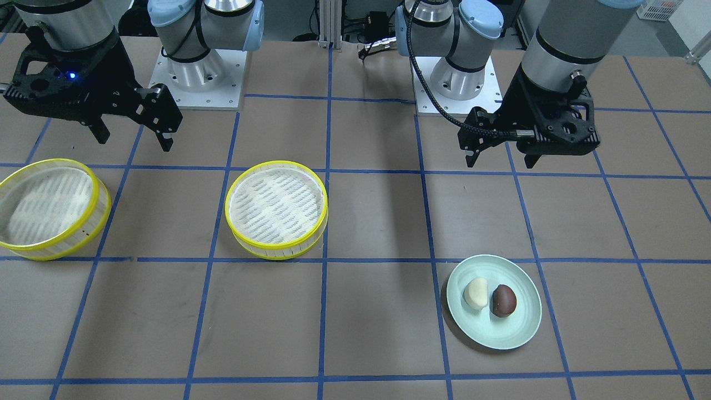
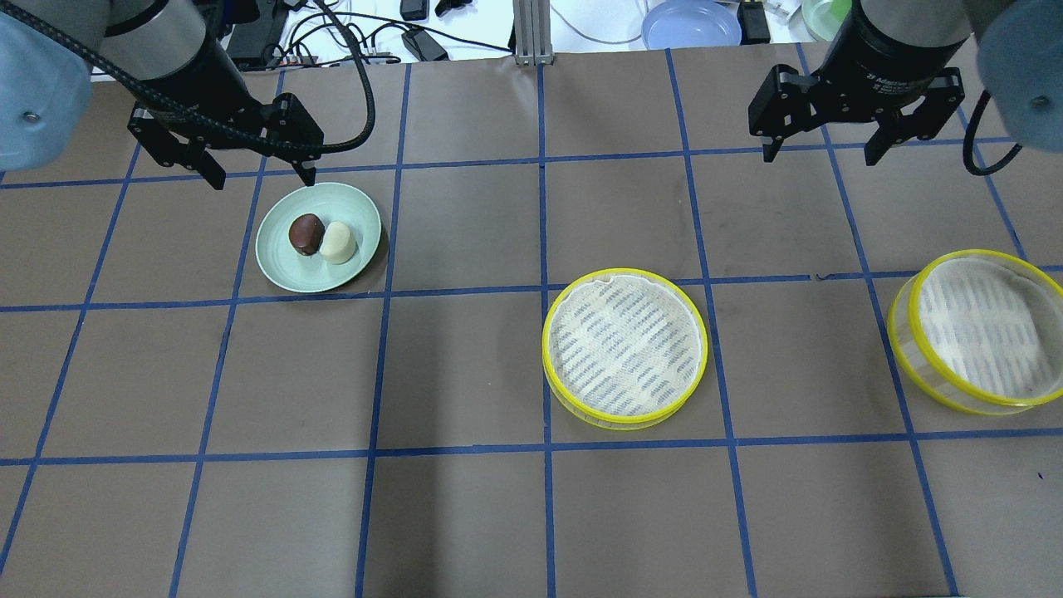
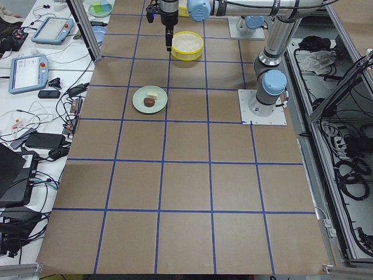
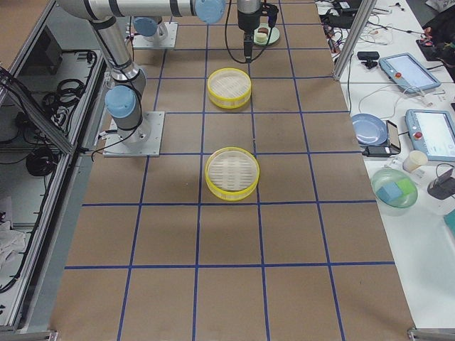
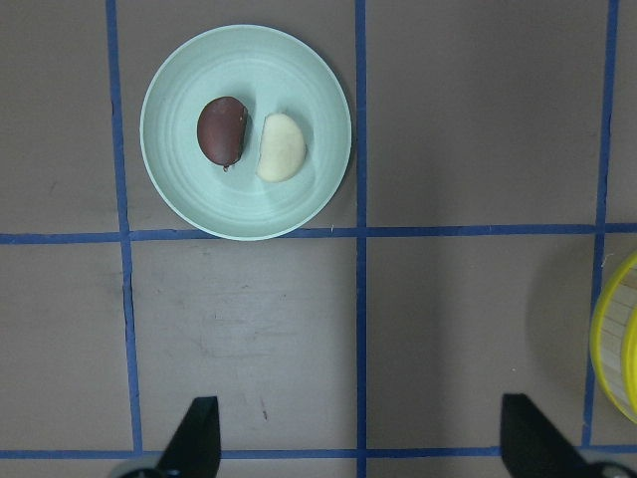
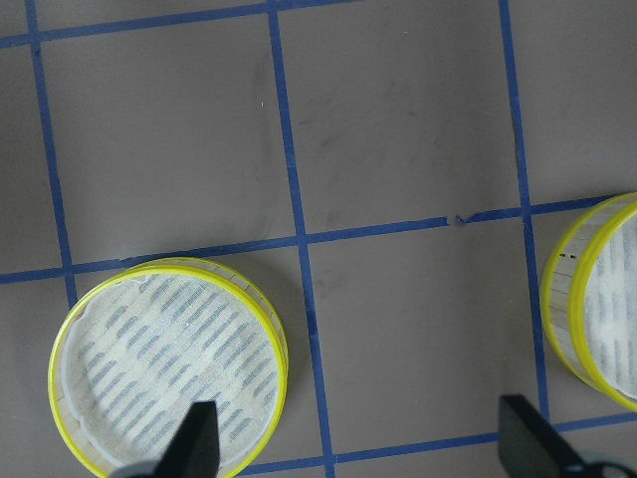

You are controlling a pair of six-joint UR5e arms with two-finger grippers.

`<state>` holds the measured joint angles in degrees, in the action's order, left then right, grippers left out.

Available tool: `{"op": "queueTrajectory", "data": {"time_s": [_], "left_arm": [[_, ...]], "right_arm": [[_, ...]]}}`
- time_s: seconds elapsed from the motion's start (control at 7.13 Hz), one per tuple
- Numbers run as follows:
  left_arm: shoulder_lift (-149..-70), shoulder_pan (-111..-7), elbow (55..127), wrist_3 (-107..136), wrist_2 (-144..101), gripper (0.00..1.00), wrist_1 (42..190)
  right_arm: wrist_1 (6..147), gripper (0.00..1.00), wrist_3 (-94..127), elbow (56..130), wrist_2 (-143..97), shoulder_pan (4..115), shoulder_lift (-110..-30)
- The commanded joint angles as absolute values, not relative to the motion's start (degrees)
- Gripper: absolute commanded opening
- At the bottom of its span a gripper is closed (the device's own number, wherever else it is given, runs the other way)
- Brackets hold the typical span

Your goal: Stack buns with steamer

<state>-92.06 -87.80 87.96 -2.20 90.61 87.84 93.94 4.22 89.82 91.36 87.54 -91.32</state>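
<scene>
A brown desk ruled into squares by blue tape lines carries a pale green plate. On it sit a dark reddish-brown bun and, at its three o'clock, a cream-white bun. The central steamer tier and the outer steamer tier share bright yellow rims, pale slatted sides and whitish woven floors streaked with grey dashes. The left tool and right tool are black.

**Silver arms, black claws**

The left arm and right arm are silver-grey tubes with pale-blue joint caps, on white square base plates dotted with screws. The left gripper and right gripper are matte black and angular. A braided black cable feeds the left one. A blue light glows at 10 o'clock from the right one.
</scene>
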Motion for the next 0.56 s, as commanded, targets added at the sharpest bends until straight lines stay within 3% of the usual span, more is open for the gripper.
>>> {"op": "queueTrajectory", "data": {"time_s": [0.0,0.42], "left_arm": [[-92.02,-87.8,87.98,-2.2,90.62,1.0,88.33],[-91.93,-87.01,87.89,-2.2,90.7,1.0,88.94]], "right_arm": [[93.96,1.0,4.22,89.82,91.41,87.54,-91.32],[93.96,1.0,4.22,89.74,91.49,87.28,-91.32]]}}
